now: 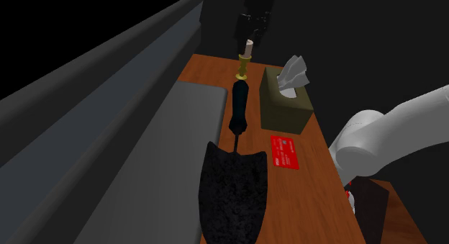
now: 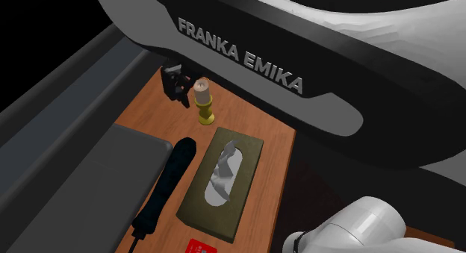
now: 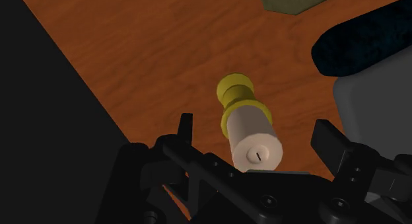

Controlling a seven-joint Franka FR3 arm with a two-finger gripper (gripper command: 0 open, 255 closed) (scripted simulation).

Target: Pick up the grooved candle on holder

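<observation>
Candle [image 2: 200,88], pale w/ a tiny wick, stands upright on its yellow holder [image 2: 203,112] near the far end of the wooden tabletop [image 1: 316,145] in the shoulder view. It's just past the corner of an olive tissue box [image 1: 286,107] and just off the end of a black handle [image 1: 239,109] that runs into a dark, rough blade [image 1: 234,196]. My claw [image 3: 255,131] hangs right over it w/ the fingers [image 3: 187,130] spread apart, one on each side of the candle's top. Afaict neither one touches it, so nothing's gripped atm. Red card [image 1: 285,152] lies flat on the wood beside the tissue box, on the side away from the stand. Grey slab [image 1: 180,145] lies along the shoulder view's left side of the wood, next to the handle.
</observation>
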